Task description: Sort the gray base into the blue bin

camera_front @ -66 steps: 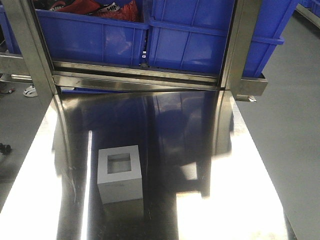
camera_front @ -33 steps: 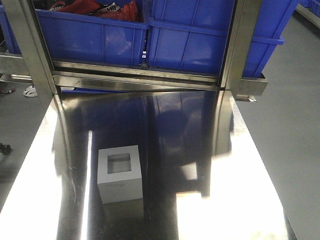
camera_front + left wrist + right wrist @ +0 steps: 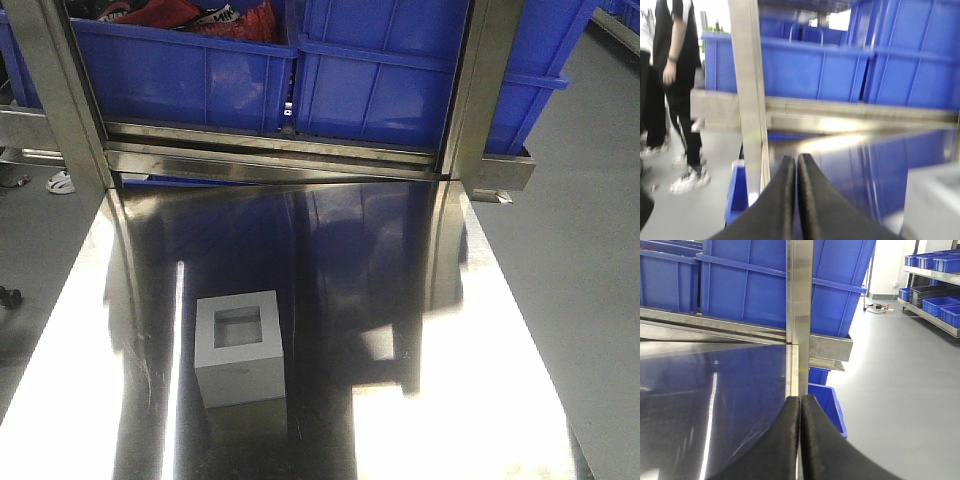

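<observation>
The gray base [image 3: 238,346] sits on the steel table [image 3: 470,350], left of centre, with its square recess facing up. In the left wrist view its corner [image 3: 935,200] shows at the lower right. The blue bin [image 3: 420,80], a deep solid-walled tub, stands at the back right behind a steel rail and also shows in the right wrist view [image 3: 750,290]. My left gripper [image 3: 796,159] is shut with nothing in it, left of the base. My right gripper [image 3: 800,399] is shut and empty over the table's right edge. Neither gripper appears in the front view.
A second blue tub [image 3: 180,75] holding red and black items stands at the back left. Steel uprights [image 3: 55,110] [image 3: 480,90] frame the back of the table. A small blue bin [image 3: 827,400] sits on the floor to the right. A person [image 3: 675,90] stands off to the left.
</observation>
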`<state>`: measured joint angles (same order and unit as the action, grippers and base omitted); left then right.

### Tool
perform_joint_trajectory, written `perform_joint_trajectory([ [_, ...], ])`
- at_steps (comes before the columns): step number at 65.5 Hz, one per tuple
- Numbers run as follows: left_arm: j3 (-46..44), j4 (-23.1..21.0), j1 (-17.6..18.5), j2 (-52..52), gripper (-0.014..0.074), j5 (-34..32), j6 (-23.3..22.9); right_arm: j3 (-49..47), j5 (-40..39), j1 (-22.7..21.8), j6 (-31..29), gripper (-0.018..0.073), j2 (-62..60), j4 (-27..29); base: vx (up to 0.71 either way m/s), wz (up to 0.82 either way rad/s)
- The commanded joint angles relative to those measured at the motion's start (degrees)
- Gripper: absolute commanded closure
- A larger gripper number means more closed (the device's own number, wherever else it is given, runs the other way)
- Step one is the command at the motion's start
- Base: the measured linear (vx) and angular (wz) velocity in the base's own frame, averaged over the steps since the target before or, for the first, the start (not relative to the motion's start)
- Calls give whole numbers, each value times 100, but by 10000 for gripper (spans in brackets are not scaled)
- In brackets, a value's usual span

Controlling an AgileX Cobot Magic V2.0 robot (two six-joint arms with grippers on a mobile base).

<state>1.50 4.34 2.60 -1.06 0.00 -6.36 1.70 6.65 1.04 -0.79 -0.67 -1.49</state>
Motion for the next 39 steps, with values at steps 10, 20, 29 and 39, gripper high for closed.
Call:
perform_joint_trajectory([
  [10, -673, -202, 44, 325, 602, -130, -273, 85, -444, -26, -33, 568, -72, -42, 0, 0],
  [20, -1355, -202, 44, 1062, 602, 200, -268, 85, -444, -26, -33, 568, -72, -42, 0, 0],
  [29, -1894, -202, 44, 1800, 602, 613, -268, 85, -444, -26, -33, 568, -72, -42, 0, 0],
  [39, -2225, -202, 44, 2547, 602, 928, -268, 85, -444, -26, -33, 568, -72, -42, 0, 0],
])
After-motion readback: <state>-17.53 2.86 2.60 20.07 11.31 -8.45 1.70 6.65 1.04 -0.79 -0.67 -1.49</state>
